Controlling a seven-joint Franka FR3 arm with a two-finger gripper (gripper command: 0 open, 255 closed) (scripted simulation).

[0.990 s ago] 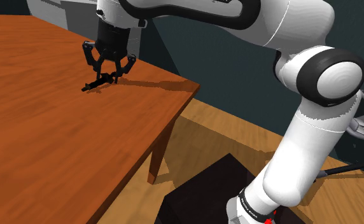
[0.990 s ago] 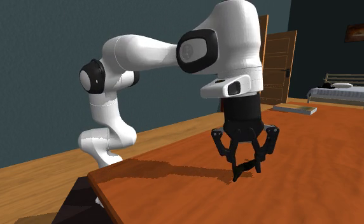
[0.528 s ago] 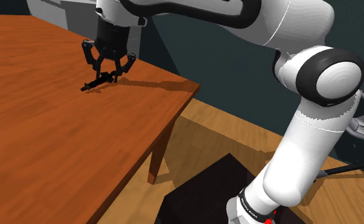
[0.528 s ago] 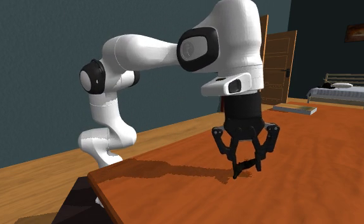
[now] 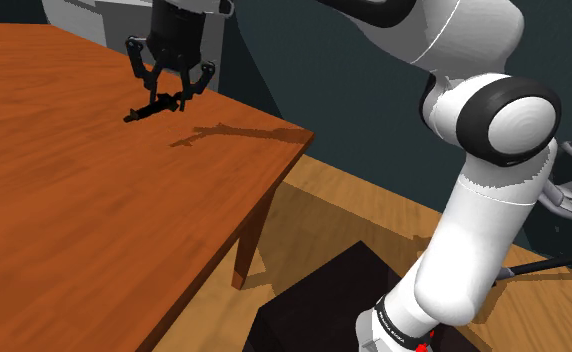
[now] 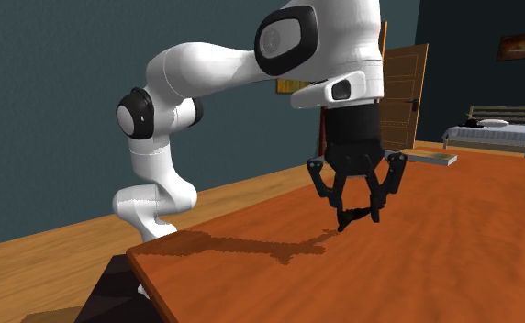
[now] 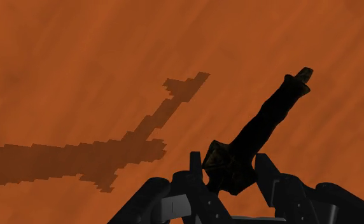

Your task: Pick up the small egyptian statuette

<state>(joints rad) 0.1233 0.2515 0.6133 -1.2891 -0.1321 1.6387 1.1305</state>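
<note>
Above the orange-brown table (image 5: pixel 74 220), by teal walls (image 6: pixel 50 110), fingers (image 7: pixel 196 175) clasp the statuette (image 7: pixel 263 127).

Note: all-black two-finger gripper (image 5: pixel 171 96) risen; small dark slender statuette (image 5: pixel 150 108) lifted with it, now clear of orange-brown wooden table (image 5: pixel 74 220). Your check: shadow (image 5: pixel 210 133) now detached.

White arm (image 6: pixel 206 69) arches over, wrist straight down, black pincer (image 6: pixel 357 217) clamped on the dark statuette (image 7: pixel 263 124)
</note>
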